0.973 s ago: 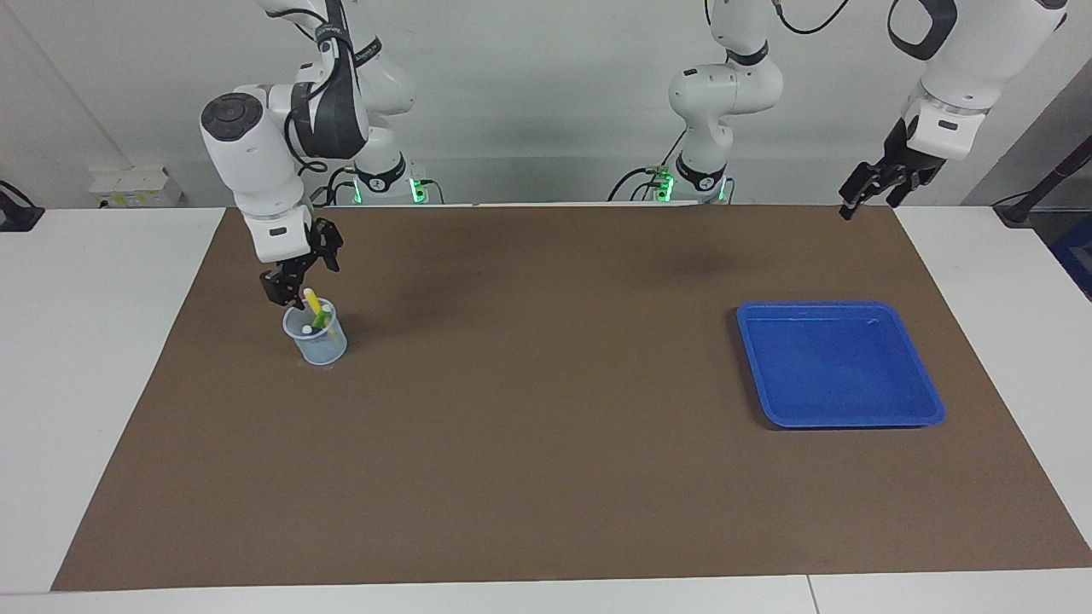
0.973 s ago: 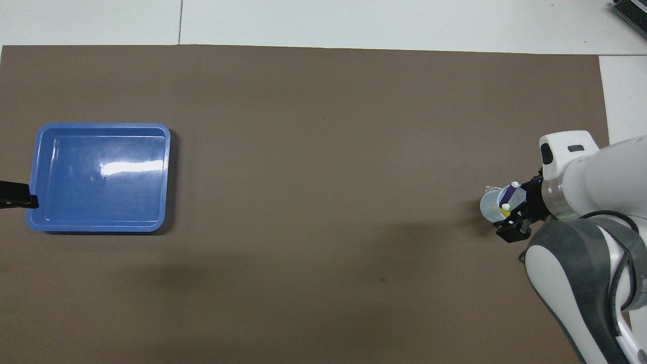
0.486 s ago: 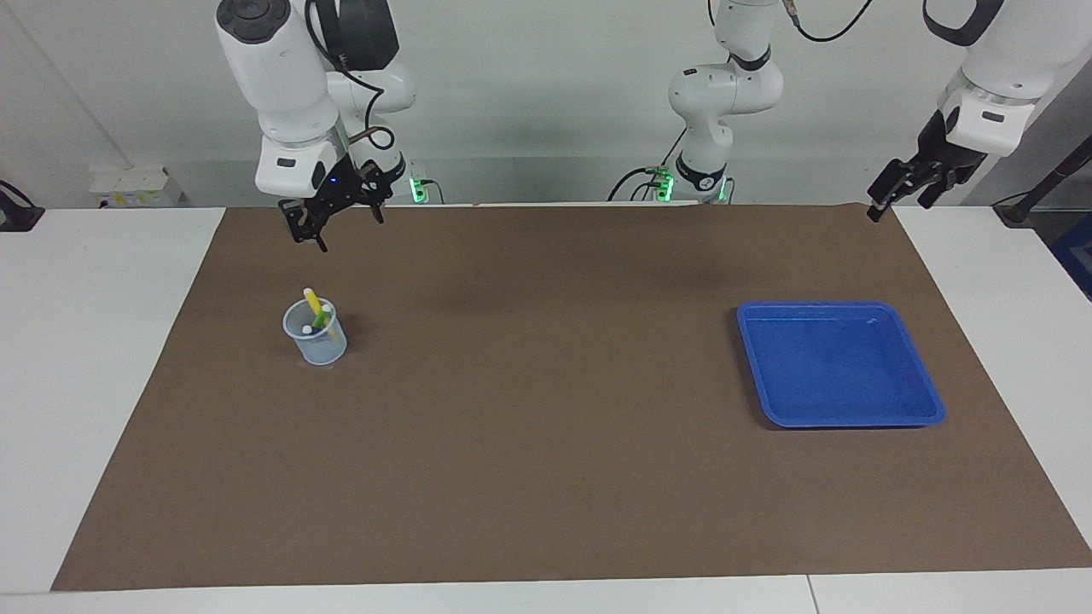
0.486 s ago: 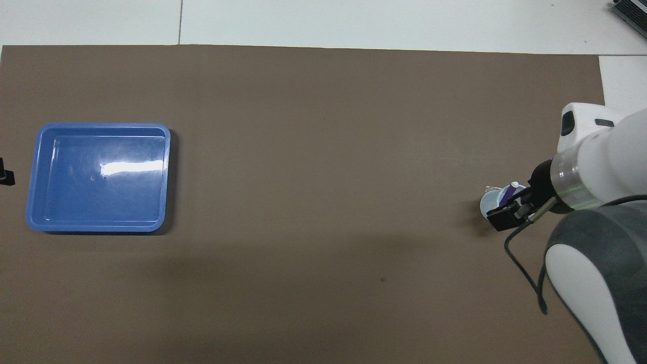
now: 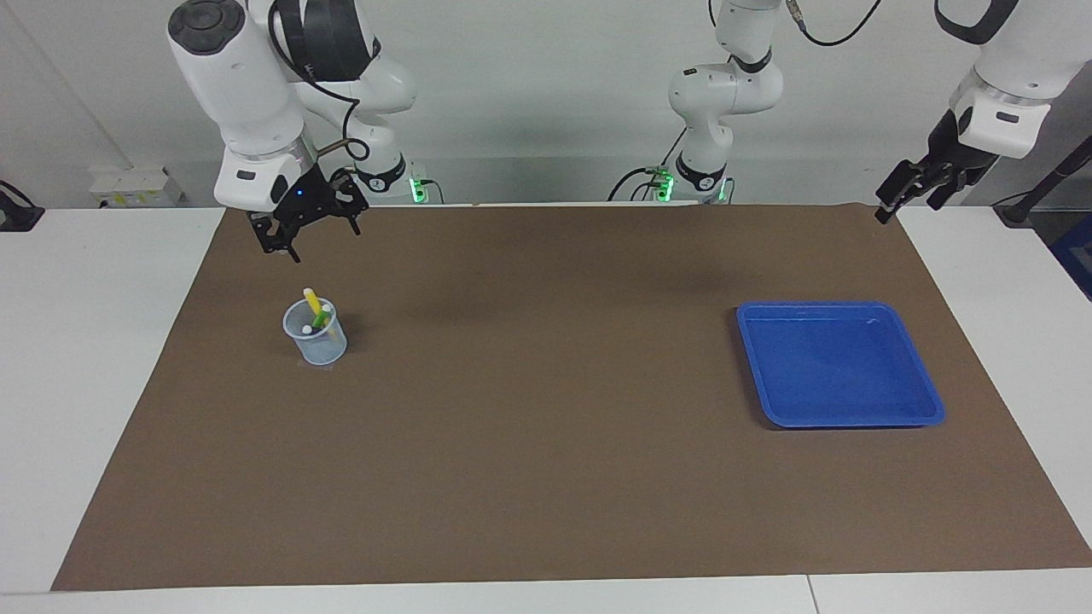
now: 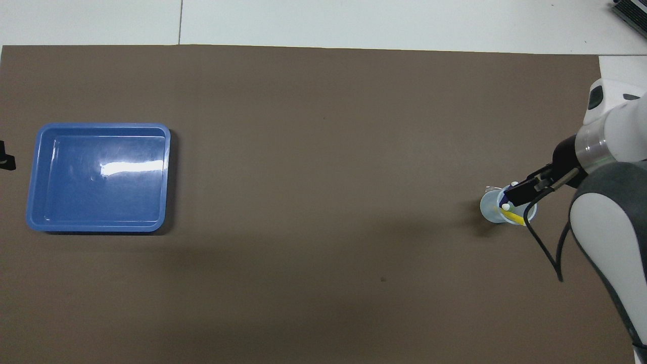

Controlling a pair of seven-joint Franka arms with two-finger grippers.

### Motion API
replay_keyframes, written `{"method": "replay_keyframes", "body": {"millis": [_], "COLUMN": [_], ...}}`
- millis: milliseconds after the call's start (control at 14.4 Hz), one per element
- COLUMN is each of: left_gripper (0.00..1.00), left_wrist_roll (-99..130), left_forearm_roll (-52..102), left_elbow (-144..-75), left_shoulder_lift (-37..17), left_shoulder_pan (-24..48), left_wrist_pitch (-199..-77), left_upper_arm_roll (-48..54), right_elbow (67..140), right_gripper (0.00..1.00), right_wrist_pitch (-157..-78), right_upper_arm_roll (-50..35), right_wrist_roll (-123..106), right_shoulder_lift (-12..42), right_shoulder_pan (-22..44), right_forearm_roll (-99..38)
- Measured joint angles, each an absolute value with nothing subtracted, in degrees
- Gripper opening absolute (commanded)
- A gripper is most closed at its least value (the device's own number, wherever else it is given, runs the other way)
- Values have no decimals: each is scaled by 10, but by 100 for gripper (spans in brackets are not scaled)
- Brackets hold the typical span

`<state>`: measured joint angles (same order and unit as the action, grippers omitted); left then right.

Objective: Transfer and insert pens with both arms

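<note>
A clear plastic cup [image 5: 316, 341] [image 6: 489, 208] stands on the brown mat toward the right arm's end. It holds the pens. The yellow pen [image 5: 312, 300] [image 6: 513, 216] leans out over the rim, and the green pen [image 5: 321, 320] stands beside it. A dark purple pen [image 6: 506, 202] shows only in the overhead view, partly covered by the gripper. My right gripper [image 5: 309, 235] [image 6: 519, 192] hangs open and empty, well above the cup. My left gripper [image 5: 892, 203] [image 6: 5, 161] waits raised and empty over the mat's corner at the left arm's end.
An empty blue tray [image 5: 926, 416] [image 6: 35, 226] lies on the mat toward the left arm's end. The brown mat [image 5: 546, 443] covers most of the white table.
My right gripper has lifted away from the pens in the cup and swung up toward the robots. The pens stayed in the cup. My left gripper drifted slightly outward and upward.
</note>
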<state>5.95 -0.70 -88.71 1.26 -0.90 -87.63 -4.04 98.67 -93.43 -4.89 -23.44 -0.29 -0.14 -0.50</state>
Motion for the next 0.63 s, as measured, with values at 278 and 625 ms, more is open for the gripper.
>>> {"method": "replay_keyframes", "body": {"millis": [278,625], "left_gripper": [100,100], "left_wrist_roll": [59,39], "left_forearm_roll": [-7,-7], "left_elbow": [-887,-905], "left_shoulder_lift": [6,-10], "left_shoulder_pan": [-6,-4], "left_wrist_pitch": [-883,-915], "left_upper_arm_roll": [-38,-31], "right_elbow": [985,981], "right_gripper": [100,100], "right_wrist_pitch": [-934,-934], "right_upper_arm_roll": [-51,-51], "right_wrist_roll": [-194,-191], "right_shoulder_lift": [-1,-1], "right_shoulder_pan": [2,1], "right_forearm_roll": [-5,-5]}}
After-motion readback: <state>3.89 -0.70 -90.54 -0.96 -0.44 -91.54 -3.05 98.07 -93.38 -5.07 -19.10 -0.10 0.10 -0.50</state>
